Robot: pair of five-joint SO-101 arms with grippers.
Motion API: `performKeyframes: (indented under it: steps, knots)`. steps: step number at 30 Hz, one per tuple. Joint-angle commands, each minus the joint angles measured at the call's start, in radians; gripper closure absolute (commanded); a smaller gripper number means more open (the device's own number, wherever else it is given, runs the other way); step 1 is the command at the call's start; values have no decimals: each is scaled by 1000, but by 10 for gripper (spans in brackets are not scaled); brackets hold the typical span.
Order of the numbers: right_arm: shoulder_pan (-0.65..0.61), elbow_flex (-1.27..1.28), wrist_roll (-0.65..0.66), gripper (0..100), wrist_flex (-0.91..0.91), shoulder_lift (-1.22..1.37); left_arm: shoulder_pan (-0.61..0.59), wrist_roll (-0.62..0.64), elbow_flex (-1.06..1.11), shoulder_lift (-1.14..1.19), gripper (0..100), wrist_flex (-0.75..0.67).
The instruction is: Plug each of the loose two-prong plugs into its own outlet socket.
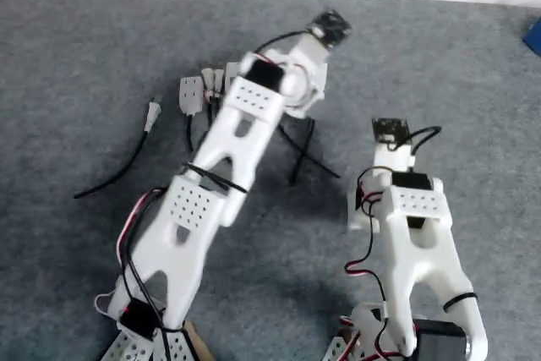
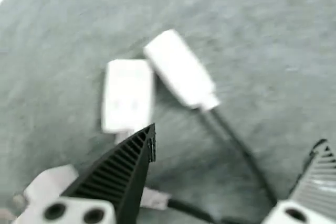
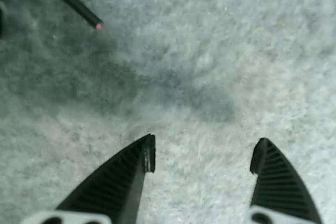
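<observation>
Under the white plastic left arm (image 1: pixel 241 120), on the far side of the grey carpet, the cluster of small white rectangular outlet sockets (image 1: pixel 193 93) is partly covered, so their number cannot be told. Thin black cables (image 1: pixel 297 151) run beneath the same arm, two of their ends showing to the right of it. The small pale two-prong plug (image 1: pixel 152 113) left of the sockets is too small to show its prongs. A blue object (image 1: pixel 534 35) at the far right is cut by the picture's edge.

In the left wrist view a white flat block (image 2: pixel 127 95) and a white oblong body on a black cord (image 2: pixel 178 74) are blurred; socket or plug cannot be told. A further white piece (image 2: pixel 47 184) is half hidden behind a black ribbed finger (image 2: pixel 118 174) of the left gripper (image 2: pixel 236 136).
</observation>
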Motion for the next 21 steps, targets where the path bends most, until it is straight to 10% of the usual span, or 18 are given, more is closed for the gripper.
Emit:
performKeyframes:
  steps: [1, 10, 16, 21]
  knots:
    - [1, 10, 5, 709, -16, -33, 36, 6, -22, 8, 580, 5]
    - [2, 45, 9, 709, -30, -33, 21, 5, -12, 137, 706, -75]
    - [2, 65, 11, 709, -47, -33, 42, 3, -12, 136, 992, -75]
    - [12, 64, 11, 709, -53, -33, 41, 3, -54, 117, 996, 18]
